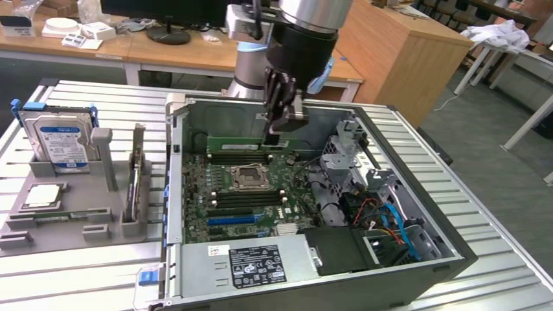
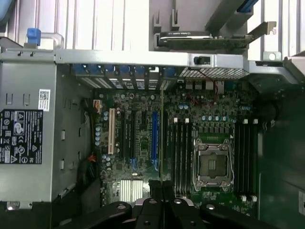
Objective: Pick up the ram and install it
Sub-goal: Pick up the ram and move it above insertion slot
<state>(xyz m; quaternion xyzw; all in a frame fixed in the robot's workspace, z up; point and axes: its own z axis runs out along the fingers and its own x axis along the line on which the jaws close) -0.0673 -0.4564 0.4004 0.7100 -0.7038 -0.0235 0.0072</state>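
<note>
Above the open computer case [image 1: 177, 194], my gripper [image 1: 276, 135] has its jaws pressed together on the ram [image 1: 245, 138], pinching the stick by its upper edge. It hangs level and lengthwise over the motherboard [image 1: 259, 194], high up on the near side of the processor socket [image 1: 246, 175], between the blue slot and the black memory slots [image 1: 235, 156] there. From my wrist view I see it edge-on as a thin dark line. That line runs parallel to the slots but looks set just beside the bank, not over a channel. I judge the stick is not seated.

To do this well, I want the lower edge squarely over one channel. The stick should be level end to end and upright, not leaning. I cannot see the notch or the contacts from here, so I would trust alignment over force and press straight down.

The ram is a thin, stiff green board with small dark chips, rigid along its length but likely to snap if twisted. The slots are long, narrow black plastic troughs with pale latches at their ends. The socket is a square frame of bare metal. The case is grey sheet steel with hard edges, standing on a ribbed metal counter [image 1: 87, 272].
</note>
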